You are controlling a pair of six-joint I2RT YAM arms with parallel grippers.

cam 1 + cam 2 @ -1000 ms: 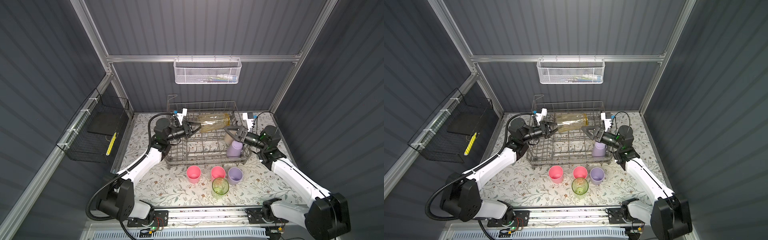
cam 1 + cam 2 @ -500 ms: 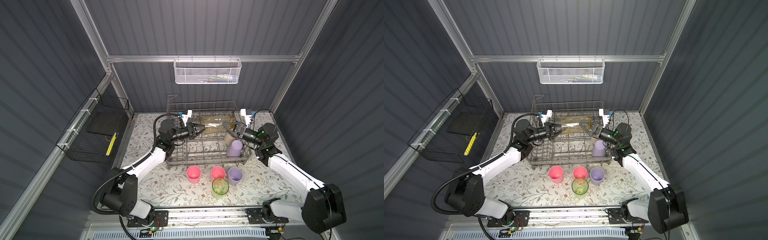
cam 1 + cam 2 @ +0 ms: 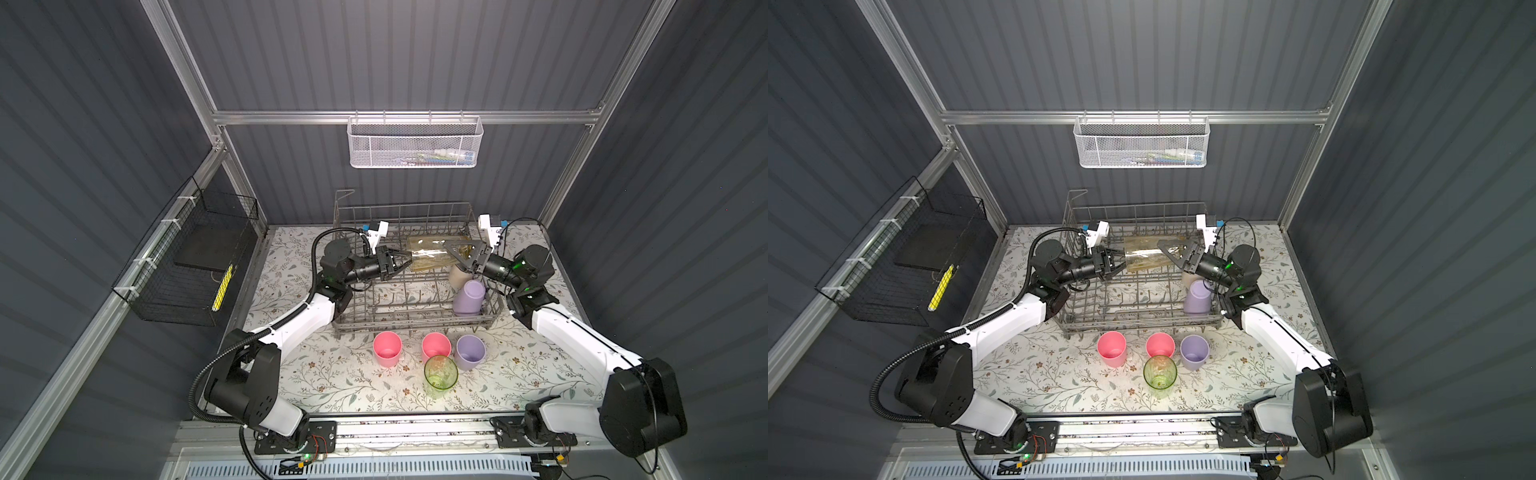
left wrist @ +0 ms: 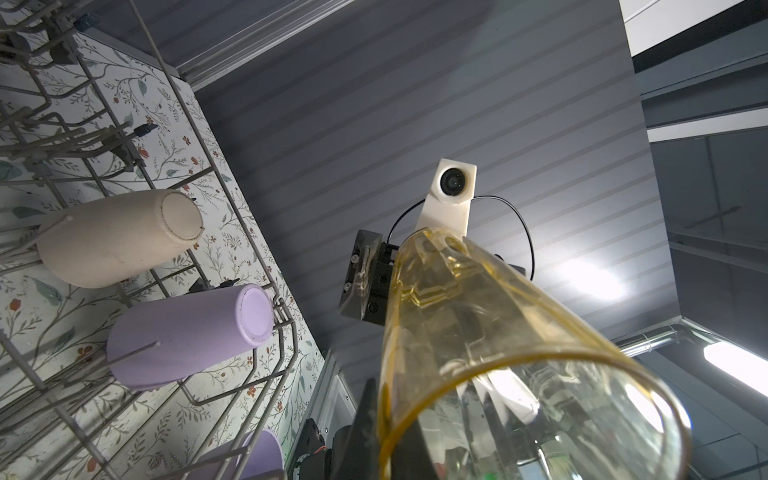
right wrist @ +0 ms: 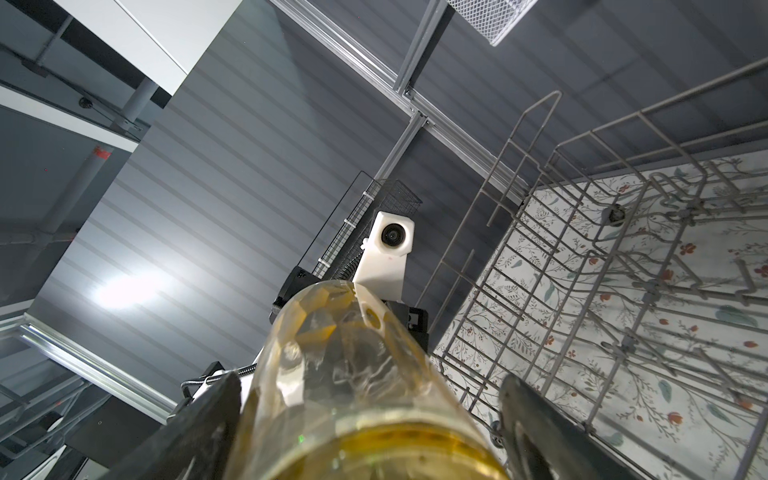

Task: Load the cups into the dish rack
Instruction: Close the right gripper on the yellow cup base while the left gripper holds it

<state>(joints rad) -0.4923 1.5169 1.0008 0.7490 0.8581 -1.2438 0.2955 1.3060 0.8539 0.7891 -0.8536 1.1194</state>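
A clear yellow cup (image 3: 432, 253) (image 3: 1144, 253) lies level above the dish rack (image 3: 415, 321) (image 3: 1142, 325). My left gripper (image 3: 405, 262) (image 3: 1121, 259) (image 4: 386, 436) is shut on its rim, one finger inside the yellow cup (image 4: 498, 332). My right gripper (image 3: 461, 259) (image 3: 1173, 255) (image 5: 368, 386) stands open around the cup's base (image 5: 353, 395), with a gap at one finger. A beige cup (image 3: 457, 276) (image 4: 120, 237) and a lilac cup (image 3: 467, 297) (image 4: 187, 332) sit on tines at the rack's right end. Two pink cups (image 3: 387, 348) (image 3: 435, 345), a lilac cup (image 3: 469, 352) and a clear green cup (image 3: 440, 372) stand upright in front of the rack.
A white mesh basket (image 3: 415, 145) hangs on the back wall above the rack. A black wire basket (image 3: 187, 266) is fixed to the left wall. The rack's tall wire sides (image 5: 582, 291) rise close to both wrists.
My left gripper has carried the yellow cup a little to the right. My right gripper has risen and come around the cup's base, still open.
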